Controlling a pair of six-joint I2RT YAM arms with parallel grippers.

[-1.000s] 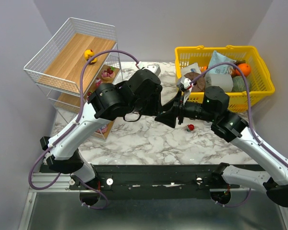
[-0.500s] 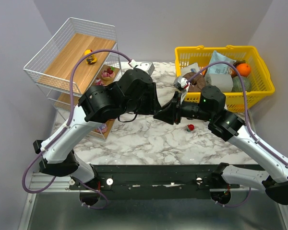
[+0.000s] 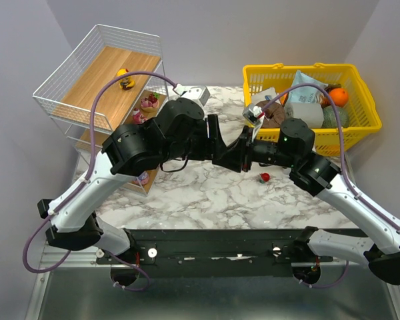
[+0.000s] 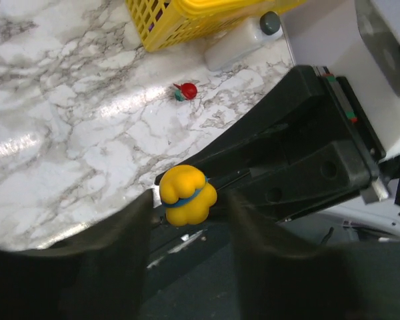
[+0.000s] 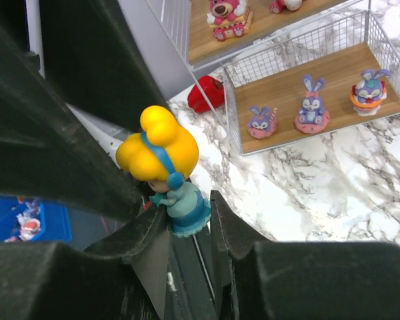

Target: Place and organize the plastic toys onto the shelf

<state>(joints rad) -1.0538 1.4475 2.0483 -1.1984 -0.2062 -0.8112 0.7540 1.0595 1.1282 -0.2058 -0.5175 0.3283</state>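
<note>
- Right claw (image 5: 187, 223): pinched on the blue skirt and base of a yellow-haired figurine (image 5: 163, 163), head poking up past the fingertips.
- Left claw (image 4: 187, 215): spread wide, one finger either side of that yellow head, apparently not touching.
- Judged a mid-air handover, left to right, above the marble table (image 3: 207, 193).
- Probably light, rigid, glossy plastic: apt to slip or twist. Best taken across the skirt or base, clear of the left fingertips, squarely before release.
- Beneath and just right of the meeting claws, on the marble: small red toy (image 3: 265, 177), not yet shelved.
- Off to their left: shelf (image 3: 93, 77), bearing bunny toys (image 5: 311, 107) and a yellow duck (image 3: 125, 83).
- Behind the right one: yellow basket (image 3: 350, 137).
</note>
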